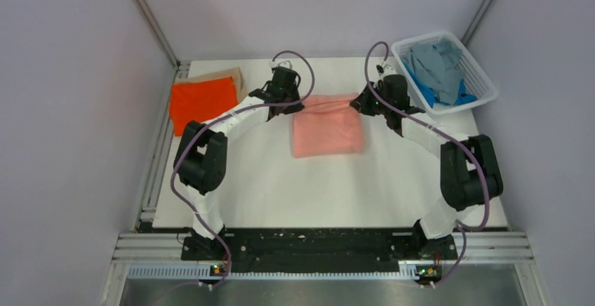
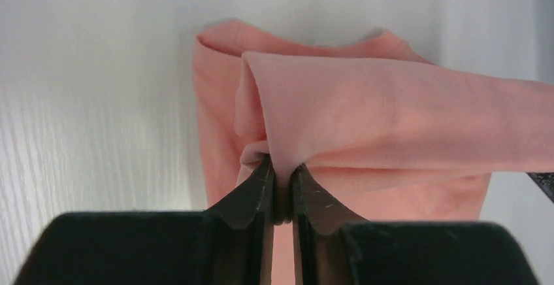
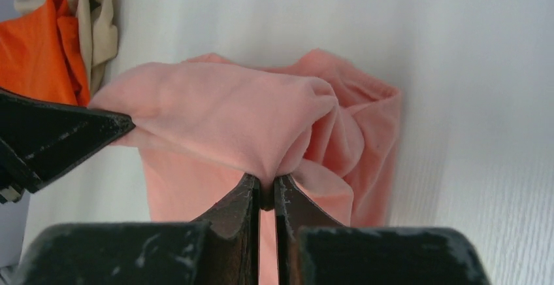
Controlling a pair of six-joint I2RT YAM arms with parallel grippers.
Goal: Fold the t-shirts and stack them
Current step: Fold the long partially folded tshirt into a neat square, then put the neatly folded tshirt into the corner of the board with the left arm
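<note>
The salmon pink t-shirt [image 1: 328, 125] lies folded in a rough square at the table's middle back. My left gripper [image 1: 298, 104] is shut on its far left corner, with a fold of pink cloth [image 2: 366, 115] pinched between the jaws. My right gripper [image 1: 359, 102] is shut on its far right corner, also pinching pink cloth [image 3: 222, 118]. The edge between them is lifted and stretched. The folded bright orange t-shirt [image 1: 202, 102] lies on the tan t-shirt [image 1: 228, 74] at the back left. Grey [image 1: 435, 64] and blue [image 1: 464, 95] t-shirts lie crumpled in the basket.
The white mesh basket [image 1: 484, 74] stands at the back right corner. The orange and tan shirts also show in the right wrist view [image 3: 49, 36]. The left gripper's finger [image 3: 59, 134] shows at the left of the right wrist view. Grey walls enclose the table.
</note>
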